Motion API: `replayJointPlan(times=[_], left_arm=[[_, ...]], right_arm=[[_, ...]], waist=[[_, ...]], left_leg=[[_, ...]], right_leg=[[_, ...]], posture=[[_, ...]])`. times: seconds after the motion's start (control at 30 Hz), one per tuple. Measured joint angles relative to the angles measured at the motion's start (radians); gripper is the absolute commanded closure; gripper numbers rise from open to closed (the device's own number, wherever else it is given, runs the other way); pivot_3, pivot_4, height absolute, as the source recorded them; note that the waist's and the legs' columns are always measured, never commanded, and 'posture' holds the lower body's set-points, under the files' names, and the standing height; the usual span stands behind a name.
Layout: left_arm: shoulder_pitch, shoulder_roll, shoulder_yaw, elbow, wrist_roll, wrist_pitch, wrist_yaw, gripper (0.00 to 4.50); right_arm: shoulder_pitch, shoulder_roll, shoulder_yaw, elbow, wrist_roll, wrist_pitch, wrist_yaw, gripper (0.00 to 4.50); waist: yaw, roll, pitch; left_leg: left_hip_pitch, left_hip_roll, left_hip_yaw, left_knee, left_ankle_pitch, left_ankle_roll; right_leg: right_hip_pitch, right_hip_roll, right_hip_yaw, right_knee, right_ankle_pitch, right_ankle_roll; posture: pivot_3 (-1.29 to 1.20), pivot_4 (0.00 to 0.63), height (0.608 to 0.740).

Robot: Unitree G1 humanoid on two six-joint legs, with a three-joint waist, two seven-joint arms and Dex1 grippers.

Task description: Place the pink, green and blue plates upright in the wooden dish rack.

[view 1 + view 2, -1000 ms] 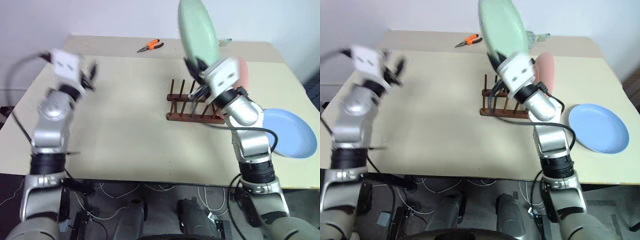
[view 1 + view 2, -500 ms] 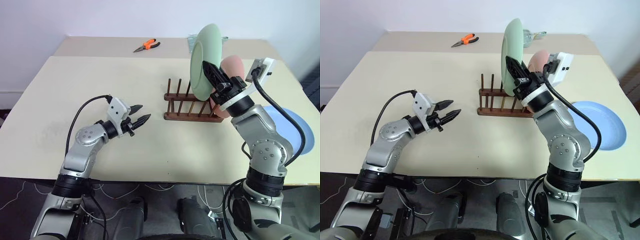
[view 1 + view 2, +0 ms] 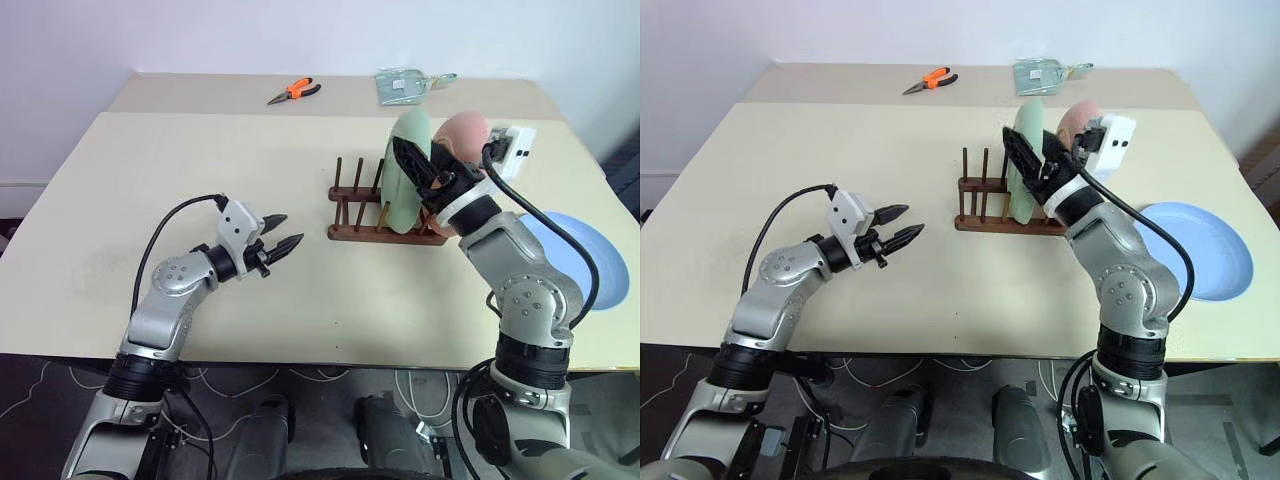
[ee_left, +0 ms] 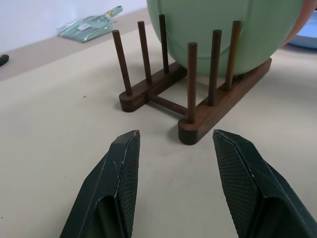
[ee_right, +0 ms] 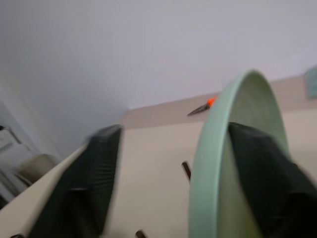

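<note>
Green matte round plate [image 3: 408,170] is sitting upright in the dark wooden peg rack [image 3: 378,218], pink plate [image 3: 462,135] slotted behind it. Right gripper [image 3: 1040,168] is spreading wide around its rim, so I'd back straight out without nudging. Left gripper [image 3: 285,232] is hanging half-open, empty. Count: three plates, blue plate [image 3: 1202,250] lying flat on the cream table [image 3: 230,160]; one rack.

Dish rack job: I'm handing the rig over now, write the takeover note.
Right gripper: open, fingers either side of the pale green round plate, which stands upright in the dark wooden peg rack.
Left gripper: open, empty, level above the table, pointing at the rack.
Pastel pink plate: upright in the rack behind the green one.
Light blue plate: flat on the table, right of the rack.
Done: pink, green. Left: blue.
</note>
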Motion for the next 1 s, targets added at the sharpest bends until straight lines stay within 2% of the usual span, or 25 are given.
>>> replayJointPlan(times=[0.23, 0.33, 0.37, 0.4, 0.47, 0.6, 0.63, 0.73, 0.83, 0.93, 1.0], left_arm=[[0.002, -0.003, -0.001, 0.001, 0.014, -0.001, -0.002, 2.12], [-0.001, -0.005, -0.001, 0.007, 0.024, -0.005, -0.001, 2.12], [-0.004, -0.007, -0.002, 0.015, 0.029, -0.008, -0.001, 2.12], [-0.006, -0.008, -0.002, 0.024, 0.036, -0.01, 0.0, 2.12], [-0.01, -0.01, -0.004, 0.047, 0.047, -0.015, 0.0, 2.12], [-0.026, -0.028, -0.031, 0.063, 0.062, -0.037, -0.032, 2.12], [-0.035, -0.032, -0.043, 0.068, 0.065, -0.038, -0.039, 2.12], [-0.051, -0.04, -0.056, 0.091, 0.08, -0.049, -0.057, 2.12], [-0.061, -0.054, -0.068, 0.1, 0.081, -0.058, -0.074, 2.12], [-0.065, -0.056, -0.071, 0.116, 0.083, -0.07, -0.089, 2.12], [-0.07, -0.056, -0.071, 0.125, 0.083, -0.074, -0.092, 2.12]], right_arm=[[-0.066, -0.153, 0.087, 0.001, -0.214, -0.167, 0.105, 0.97], [-0.115, -0.229, 0.03, 0.058, -0.267, -0.202, 0.09, 0.97], [-0.129, -0.267, -0.013, 0.1, -0.289, -0.207, 0.066, 0.45], [-0.131, -0.296, -0.059, 0.14, -0.308, -0.212, 0.043, 0.17], [-0.105, -0.344, -0.155, 0.221, -0.341, -0.219, 0.005, 0.06], [0.127, -0.425, -0.254, 0.24, -0.349, -0.183, 0.059, 0.06], [0.246, -0.453, -0.25, 0.207, -0.349, -0.168, 0.112, 0.06], [0.457, -0.459, -0.168, 0.107, -0.355, -0.136, 0.216, 0.06], [0.542, -0.452, -0.12, 0.065, -0.379, -0.078, 0.213, 0.06], [0.563, -0.443, -0.075, 0.098, -0.45, -0.021, 0.151, 0.85], [0.561, -0.435, -0.056, 0.135, -0.489, -0.014, 0.122, 1.9]], waist=[[0.002, 0.0, 0.0], [0.006, 0.0, 0.0], [0.01, 0.0, 0.0], [0.014, -0.001, 0.0], [0.015, -0.001, 0.0], [0.022, 0.0, 0.0], [0.023, 0.0, 0.0], [0.004, 0.005, -0.001], [-0.006, 0.006, -0.001], [0.0, 0.006, -0.001], [0.006, 0.006, -0.001]], left_leg=[[0.0, 0.0, 0.0, 0.0, 0.0, 0.0], [0.0, 0.0, 0.0, 0.001, 0.0, 0.0], [0.0, 0.0, 0.0, 0.001, 0.0, 0.0], [0.0, -0.001, 0.0, 0.001, 0.0, 0.0], [0.0, -0.001, 0.0, 0.0, -0.001, 0.001], [0.0, -0.001, 0.001, 0.0, -0.001, 0.002], [0.0, -0.001, 0.001, -0.001, -0.001, 0.002], [0.001, 0.0, 0.003, 0.002, -0.001, 0.002], [0.002, 0.0, 0.005, 0.005, -0.001, 0.002], [0.002, 0.0, 0.005, 0.007, -0.001, 0.002], [0.001, 0.0, 0.005, 0.006, -0.001, 0.002]], right_leg=[[0.0, 0.0, 0.0, 0.0, 0.0, 0.0], [0.001, 0.0, 0.0, -0.001, 0.0, 0.0], [0.002, 0.0, 0.0, -0.002, 0.0, 0.0], [0.003, -0.001, -0.001, -0.002, 0.0, 0.0], [0.003, -0.001, -0.001, -0.003, 0.0, 0.0], [0.002, -0.001, 0.0, -0.003, -0.001, 0.001], [0.002, -0.001, 0.0, -0.002, -0.001, 0.001], [0.002, -0.001, 0.001, -0.001, -0.001, 0.001], [0.004, -0.001, 0.003, -0.001, -0.003, -0.002], [0.005, -0.001, 0.003, -0.002, -0.003, -0.003], [0.005, -0.001, 0.003, -0.002, -0.003, -0.003]], posture=[[0.0, 0.15, 0.74], [0.0, 0.15, 0.74], [0.0, 0.15, 0.74], [0.0, 0.15, 0.74], [0.0, 0.15, 0.74], [0.0, 0.15, 0.74], [0.0, 0.15, 0.74], [0.0, 0.15, 0.74], [0.0, 0.15, 0.74], [0.0, 0.15, 0.74], [0.0, 0.15, 0.74]])
